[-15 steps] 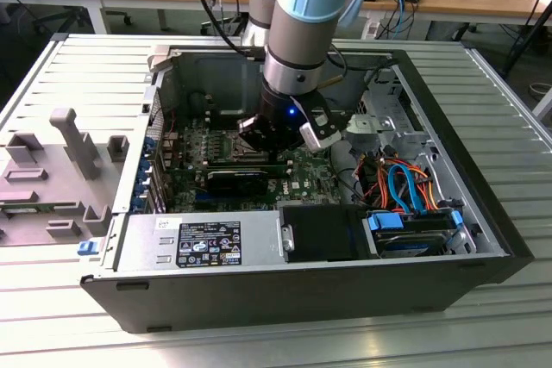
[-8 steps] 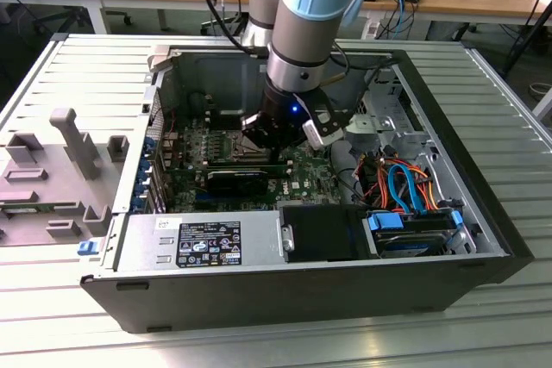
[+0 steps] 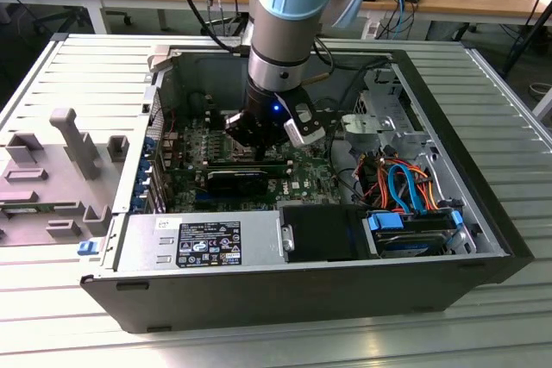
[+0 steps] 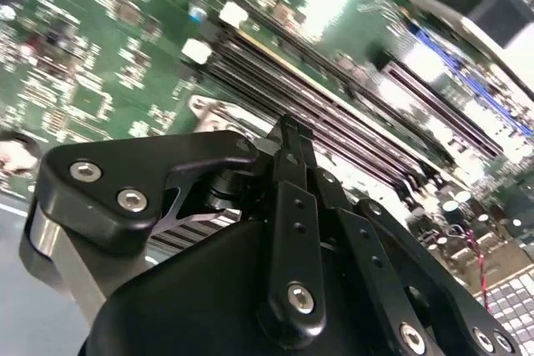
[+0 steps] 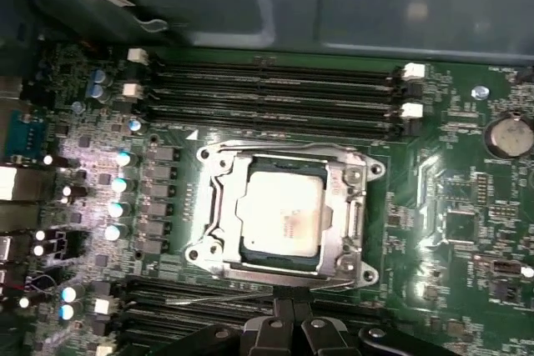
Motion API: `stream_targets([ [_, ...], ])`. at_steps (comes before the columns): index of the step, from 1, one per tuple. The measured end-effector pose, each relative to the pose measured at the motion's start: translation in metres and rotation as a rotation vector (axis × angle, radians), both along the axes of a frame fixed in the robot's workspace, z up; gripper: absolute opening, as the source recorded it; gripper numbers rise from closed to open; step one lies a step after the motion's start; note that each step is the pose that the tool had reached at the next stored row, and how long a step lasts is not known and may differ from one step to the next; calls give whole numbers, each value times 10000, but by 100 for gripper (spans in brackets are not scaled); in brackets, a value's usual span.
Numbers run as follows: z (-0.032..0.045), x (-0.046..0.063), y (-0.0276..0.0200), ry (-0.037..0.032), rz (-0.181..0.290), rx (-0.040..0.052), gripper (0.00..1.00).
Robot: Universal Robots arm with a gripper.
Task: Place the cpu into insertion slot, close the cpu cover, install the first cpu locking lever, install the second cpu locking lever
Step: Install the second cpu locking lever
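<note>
Already seated: cpu (image 5: 282, 216) lying flat in the insertion slot (image 5: 219, 224), with the cpu cover (image 5: 350, 206) down around it, framing its silver top. Just ahead of the gripper (image 5: 292, 323) fingertips, memory slots (image 5: 167, 302) beneath the gripper. Fingers drawn together, gripping nothing visible. Second wrist view: linkage close up, tips over the board. Exterior view: arm (image 3: 289, 32) reaching straight down into the computer case (image 3: 483, 239).

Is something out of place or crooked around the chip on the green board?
Nothing stands out. In the first wrist view the chip lies flat and square in its socket, and the metal cover frame sits level around it. The gripper is beside the socket, with its fingers together.
</note>
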State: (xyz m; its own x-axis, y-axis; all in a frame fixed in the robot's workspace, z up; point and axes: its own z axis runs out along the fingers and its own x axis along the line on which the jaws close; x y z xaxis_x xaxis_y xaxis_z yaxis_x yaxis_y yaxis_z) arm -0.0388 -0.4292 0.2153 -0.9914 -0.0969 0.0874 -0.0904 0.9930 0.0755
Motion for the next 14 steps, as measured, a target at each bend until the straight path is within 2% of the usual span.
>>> stream_targets([
  [2, -3, -93, -2, -12, 0, 0, 11],
  [7, -13, -233, -13, -28, 0, 2, 11],
  [14, -54, -329, -14, -28, 70, 2, 11],
])
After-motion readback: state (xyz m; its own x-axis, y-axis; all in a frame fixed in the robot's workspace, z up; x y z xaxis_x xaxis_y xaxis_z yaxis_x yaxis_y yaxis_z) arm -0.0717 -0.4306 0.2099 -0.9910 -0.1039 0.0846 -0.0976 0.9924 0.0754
